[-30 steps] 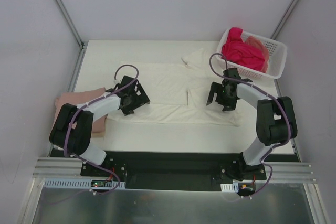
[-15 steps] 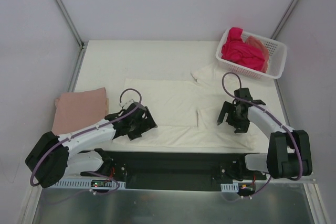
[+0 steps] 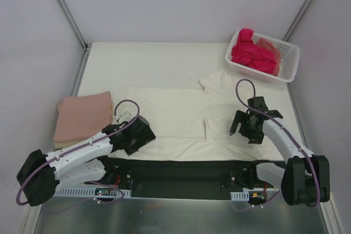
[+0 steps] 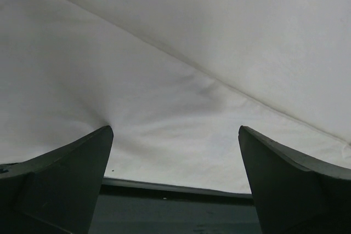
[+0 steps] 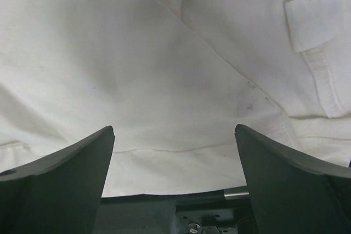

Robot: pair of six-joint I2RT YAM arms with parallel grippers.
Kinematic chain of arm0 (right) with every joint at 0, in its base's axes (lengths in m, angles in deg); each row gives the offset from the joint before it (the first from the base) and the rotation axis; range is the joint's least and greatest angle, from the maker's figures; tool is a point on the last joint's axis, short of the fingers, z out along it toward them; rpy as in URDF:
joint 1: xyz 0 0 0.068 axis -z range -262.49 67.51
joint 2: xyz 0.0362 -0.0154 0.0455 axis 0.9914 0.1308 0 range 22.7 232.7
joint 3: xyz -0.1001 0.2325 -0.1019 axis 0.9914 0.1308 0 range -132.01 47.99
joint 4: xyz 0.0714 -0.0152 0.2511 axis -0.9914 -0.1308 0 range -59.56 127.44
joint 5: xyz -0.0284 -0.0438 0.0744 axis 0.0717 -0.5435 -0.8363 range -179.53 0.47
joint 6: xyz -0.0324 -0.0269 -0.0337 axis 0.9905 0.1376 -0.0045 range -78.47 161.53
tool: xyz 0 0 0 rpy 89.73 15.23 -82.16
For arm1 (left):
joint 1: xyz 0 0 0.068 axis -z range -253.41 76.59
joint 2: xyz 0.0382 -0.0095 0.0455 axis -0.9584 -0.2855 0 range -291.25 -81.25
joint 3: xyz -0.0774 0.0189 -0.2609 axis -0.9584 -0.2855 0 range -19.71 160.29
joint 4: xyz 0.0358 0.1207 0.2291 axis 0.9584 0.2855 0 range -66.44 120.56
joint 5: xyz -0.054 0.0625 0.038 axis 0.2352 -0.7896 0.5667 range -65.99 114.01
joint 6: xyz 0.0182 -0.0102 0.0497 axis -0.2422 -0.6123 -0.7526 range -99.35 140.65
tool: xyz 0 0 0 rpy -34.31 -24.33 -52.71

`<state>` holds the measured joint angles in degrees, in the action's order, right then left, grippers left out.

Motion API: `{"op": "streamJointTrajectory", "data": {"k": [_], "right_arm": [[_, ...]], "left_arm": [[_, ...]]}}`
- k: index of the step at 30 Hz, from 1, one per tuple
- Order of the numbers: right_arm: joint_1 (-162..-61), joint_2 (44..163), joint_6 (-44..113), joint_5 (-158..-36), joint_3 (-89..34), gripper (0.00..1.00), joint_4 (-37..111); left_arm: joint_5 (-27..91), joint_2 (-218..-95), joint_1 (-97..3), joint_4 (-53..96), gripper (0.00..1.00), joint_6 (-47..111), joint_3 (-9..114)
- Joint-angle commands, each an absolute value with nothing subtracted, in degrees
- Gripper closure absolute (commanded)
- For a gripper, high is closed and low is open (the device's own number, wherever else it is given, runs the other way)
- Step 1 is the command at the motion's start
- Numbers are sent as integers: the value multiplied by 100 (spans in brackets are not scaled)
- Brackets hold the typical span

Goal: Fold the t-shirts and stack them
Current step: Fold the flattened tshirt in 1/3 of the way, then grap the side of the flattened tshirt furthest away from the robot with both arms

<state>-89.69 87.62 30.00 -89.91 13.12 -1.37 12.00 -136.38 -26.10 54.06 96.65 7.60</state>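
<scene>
- Cream-white t-shirt (image 3: 181,119) lies spread flat on the near half of the desk (image 3: 153,61), hem at the near edge.
- Left gripper (image 3: 137,134) and right gripper (image 3: 248,130) both spread wide, low over the hem, holding nothing.
- Risk: pinching only the top layer, so the fold drags crooked. Cause: thin, limp cloth.
- Risk: the hem slipping off the near edge.
- Cloth is matte and soft, with shallow creases. One sleeve is doubled over at right.
- Dusty pink t-shirt (image 3: 82,116) is a neat folded rectangle at left.
- Magenta t-shirt (image 3: 249,53) is bunched in the rigid white lattice basket (image 3: 289,64).
</scene>
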Motion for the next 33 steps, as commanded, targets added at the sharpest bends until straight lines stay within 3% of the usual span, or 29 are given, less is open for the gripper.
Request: {"op": "streamJointTrajectory", "data": {"k": [1,8,12,19,22,29,33], "right_arm": [[-8934,8300,3334,-8900,627,4,-501],[-8978,8027,3616,-9427,-297,4,-212],[-9442,8131,3774,-9419,-824,4,245],[-10235,9036,3880,-8539,-1818,4,553],[-10314,9484,4011,-8443,-2212,4,571],[-10349,10548,4521,-7661,-2820,4,1306],[-10349,11435,4890,-7871,-3645,4,1398]], "left_arm": [[162,-13338,-2577,6415,1,9439,1603],[-1263,-13749,-3015,6443,1,8036,2914],[-817,-14608,-4192,6382,1,7313,3792],[-588,-16499,-5310,6320,1,6407,5261],[-333,-17386,-5714,6320,5,6126,5937],[335,-19196,-6216,6329,27,5774,7230],[327,-19611,-6313,6320,31,5914,7363]]}}
